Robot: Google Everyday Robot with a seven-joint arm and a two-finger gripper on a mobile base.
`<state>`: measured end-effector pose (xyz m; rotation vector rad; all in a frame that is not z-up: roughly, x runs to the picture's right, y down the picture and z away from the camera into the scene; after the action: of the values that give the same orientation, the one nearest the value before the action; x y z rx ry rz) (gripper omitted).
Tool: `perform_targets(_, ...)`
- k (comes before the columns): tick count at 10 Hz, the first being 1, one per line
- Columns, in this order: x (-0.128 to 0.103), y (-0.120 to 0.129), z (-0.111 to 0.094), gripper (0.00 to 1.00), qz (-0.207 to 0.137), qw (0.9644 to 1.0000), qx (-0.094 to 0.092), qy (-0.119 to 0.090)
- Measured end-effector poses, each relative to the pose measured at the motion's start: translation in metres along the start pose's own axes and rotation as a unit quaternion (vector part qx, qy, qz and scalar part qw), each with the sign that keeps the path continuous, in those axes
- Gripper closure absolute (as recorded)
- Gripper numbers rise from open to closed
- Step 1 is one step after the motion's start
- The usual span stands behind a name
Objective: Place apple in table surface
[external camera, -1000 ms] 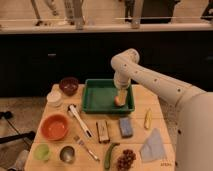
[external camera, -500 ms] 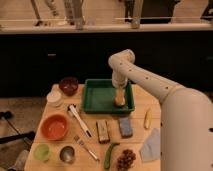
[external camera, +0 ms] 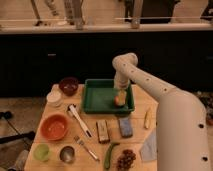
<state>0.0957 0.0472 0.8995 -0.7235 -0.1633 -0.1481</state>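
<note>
The gripper (external camera: 120,93) hangs at the centre of the frame, pointing straight down into the right end of the green tray (external camera: 99,96). The apple (external camera: 119,100) sits directly under it, touching or nearly so. Whether the gripper is clenched on the fruit or released cannot be told. The vertical reach probably lets it clear the tray's raised rim, which the apple must pass over to reach the table surface (external camera: 141,105).

The nearest bare boards lie just right of the tray. Below that strip lies a yellow corn-like item (external camera: 147,119). Under the tray, a blue sponge (external camera: 125,126) and a brown block (external camera: 102,131) crowd the middle. An orange bowl (external camera: 54,127) and a dark red bowl (external camera: 68,85) fill the left side, and grapes (external camera: 126,159) lie at the bottom edge.
</note>
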Motion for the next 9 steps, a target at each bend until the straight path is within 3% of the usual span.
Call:
perform_targets(3,0.009,0.002,0.010,0.20,0.002,0.9999,-0.006,-0.008)
perform_targets(9,0.014,-0.015,0.022,0.20,0.001,0.9999,0.009,-0.009)
